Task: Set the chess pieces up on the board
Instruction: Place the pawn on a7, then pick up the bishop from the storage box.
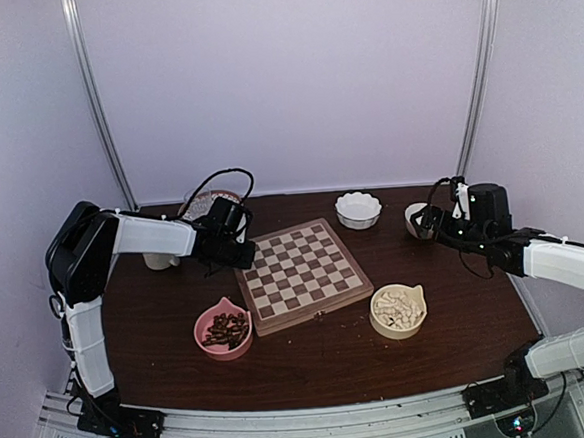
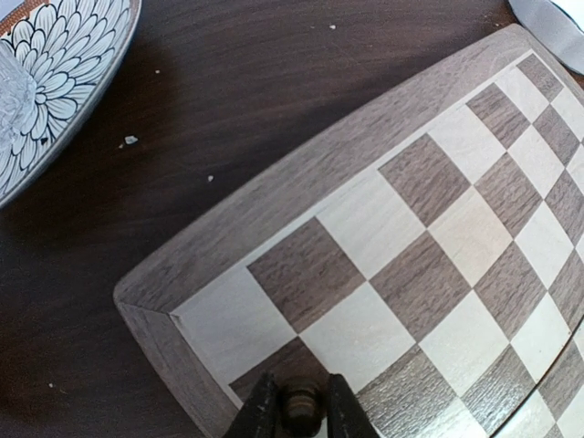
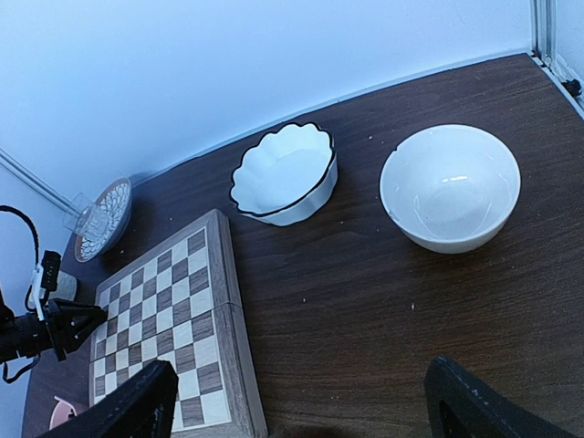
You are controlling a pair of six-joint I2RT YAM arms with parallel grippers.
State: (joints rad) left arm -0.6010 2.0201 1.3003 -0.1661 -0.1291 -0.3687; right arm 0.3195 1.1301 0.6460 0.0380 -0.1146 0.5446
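Observation:
The board (image 1: 301,273) lies in the middle of the table with no pieces standing on it. My left gripper (image 1: 246,254) is at the board's far-left corner, shut on a small dark brown chess piece (image 2: 303,406) held between its black fingers (image 2: 260,415). The piece sits just over a dark square near the corner of the board (image 2: 411,237). My right gripper (image 1: 419,220) is off the board's right side, above bare table, open wide with nothing between its fingers (image 3: 119,411). The board (image 3: 164,319) shows to its left.
A pink bowl (image 1: 224,330) of dark pieces sits at the board's near left, a cream bowl (image 1: 398,310) of white pieces at its near right. A scalloped white bowl (image 3: 283,173) and a round white bowl (image 3: 450,187) stand behind. A patterned dish (image 2: 55,73) lies far left.

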